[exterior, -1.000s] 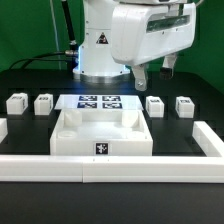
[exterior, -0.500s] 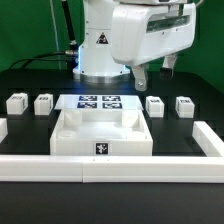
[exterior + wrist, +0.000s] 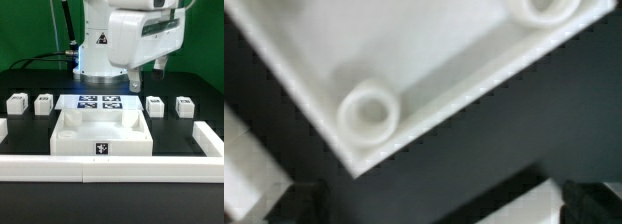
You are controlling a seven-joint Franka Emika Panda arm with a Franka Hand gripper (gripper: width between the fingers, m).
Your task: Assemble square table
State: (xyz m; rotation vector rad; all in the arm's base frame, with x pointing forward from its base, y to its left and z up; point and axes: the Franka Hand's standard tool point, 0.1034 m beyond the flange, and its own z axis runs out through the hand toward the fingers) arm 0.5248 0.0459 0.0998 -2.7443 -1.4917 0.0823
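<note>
Black desk (image 3: 30, 85) in the exterior view, and the white square tabletop (image 3: 100, 138) sits at six o'clock from the marker board (image 3: 99, 101). Two legs (image 3: 16, 102) wait at nine o'clock, two more at three. Up at one o'clock the gripper (image 3: 148, 73) hangs, jaws wide, empty.

backdrop: a green wall (image 3: 22, 25) is seen behind | surface: a black table (image 3: 25, 80) is shown, faintly glossy | border: a long white rail (image 3: 110, 167) is laid along its near edge | cables: dark cables (image 3: 67, 30) are hung before the wall
</note>
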